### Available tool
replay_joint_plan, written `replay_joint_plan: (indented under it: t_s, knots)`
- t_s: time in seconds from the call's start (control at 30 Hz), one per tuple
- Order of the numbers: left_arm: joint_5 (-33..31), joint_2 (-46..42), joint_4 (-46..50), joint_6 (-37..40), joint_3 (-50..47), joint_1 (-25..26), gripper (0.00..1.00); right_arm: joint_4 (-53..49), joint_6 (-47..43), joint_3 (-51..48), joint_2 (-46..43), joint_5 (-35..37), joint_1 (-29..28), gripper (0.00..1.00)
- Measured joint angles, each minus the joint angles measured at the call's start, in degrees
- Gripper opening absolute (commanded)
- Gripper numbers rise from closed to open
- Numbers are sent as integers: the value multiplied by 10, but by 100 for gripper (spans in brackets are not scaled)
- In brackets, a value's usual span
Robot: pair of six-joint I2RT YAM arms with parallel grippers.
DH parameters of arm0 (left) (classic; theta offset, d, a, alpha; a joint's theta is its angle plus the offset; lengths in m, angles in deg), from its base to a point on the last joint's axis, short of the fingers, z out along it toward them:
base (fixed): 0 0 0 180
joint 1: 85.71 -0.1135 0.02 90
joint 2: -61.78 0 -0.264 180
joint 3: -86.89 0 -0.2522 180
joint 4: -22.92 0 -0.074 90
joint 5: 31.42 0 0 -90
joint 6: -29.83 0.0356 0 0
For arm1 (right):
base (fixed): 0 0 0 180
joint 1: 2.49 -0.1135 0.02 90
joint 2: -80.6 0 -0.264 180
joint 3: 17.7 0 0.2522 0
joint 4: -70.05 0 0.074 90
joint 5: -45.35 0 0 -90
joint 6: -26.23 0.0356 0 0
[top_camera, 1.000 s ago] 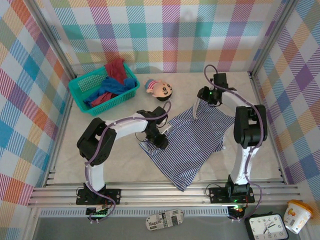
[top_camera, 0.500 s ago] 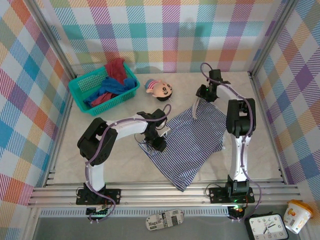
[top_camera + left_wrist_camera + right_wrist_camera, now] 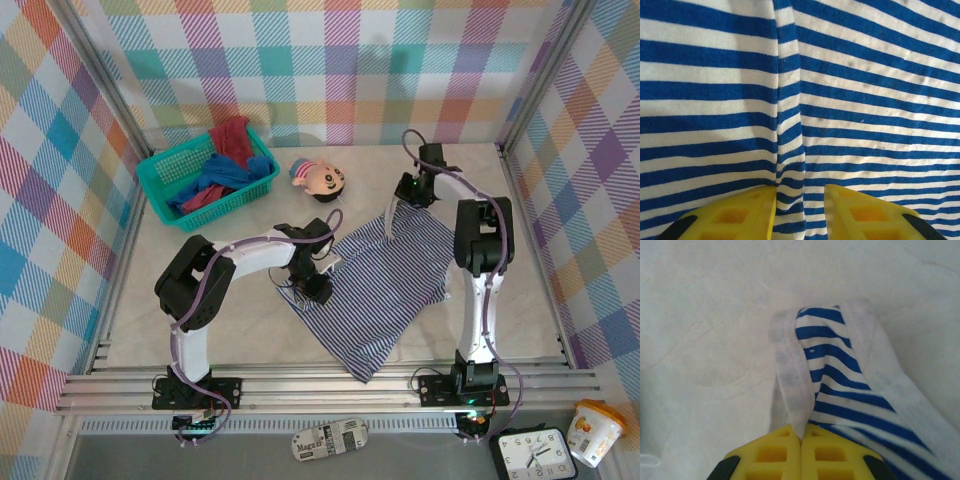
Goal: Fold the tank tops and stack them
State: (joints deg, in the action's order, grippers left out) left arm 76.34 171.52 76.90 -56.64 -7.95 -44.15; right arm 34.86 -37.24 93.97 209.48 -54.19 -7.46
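The navy-and-white striped tank top [image 3: 392, 285] lies spread out, mostly flat, on the table's middle. My left gripper [image 3: 312, 285] presses down on its left edge. In the left wrist view its yellow fingers [image 3: 740, 215] stand apart, open, with a raised ridge of striped cloth [image 3: 787, 150] between them. My right gripper [image 3: 404, 190] is at the top's far strap. It [image 3: 801, 432] is shut on the strap's white edge [image 3: 792, 390]. The dark red top [image 3: 232, 138] and the bright blue top [image 3: 215, 180] lie bunched in the basket.
A teal mesh basket [image 3: 160, 185] stands at the back left. A big-headed doll [image 3: 320, 178] lies just right of it, near the striped top's far corner. Bare table [image 3: 240, 330] lies left of the striped top. Plaid walls close in three sides.
My right gripper has shut on the strap, and its wrist shifted slightly toward the back left. The left gripper stayed almost in place on the cloth's left edge.
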Motion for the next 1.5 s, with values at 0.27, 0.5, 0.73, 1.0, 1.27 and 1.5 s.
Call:
replay_joint_plan:
  t_s: [0.27, 0.5, 0.73, 1.0, 1.27, 1.5]
  knots:
    - [1, 0, 1, 3, 0, 0, 32, 150, 75, -139, -94, -78, 52, 4]
    - [3, -3, -2, 3, -7, 0, 32, 223, 125, -167, -68, -124, 86, 7]
    - [8, -4, -1, 3, -9, -1, 32, 243, 146, -167, -22, -146, 95, 15]
    - [8, -6, 3, 3, -12, -1, 32, 249, 153, -164, -22, -153, 101, 26]
    - [9, -16, 5, 3, -28, -1, 31, 231, 160, -145, -20, -156, 116, 29]
    - [9, -24, 19, 3, -38, 0, 30, 211, 160, -103, 4, -145, 122, 22]
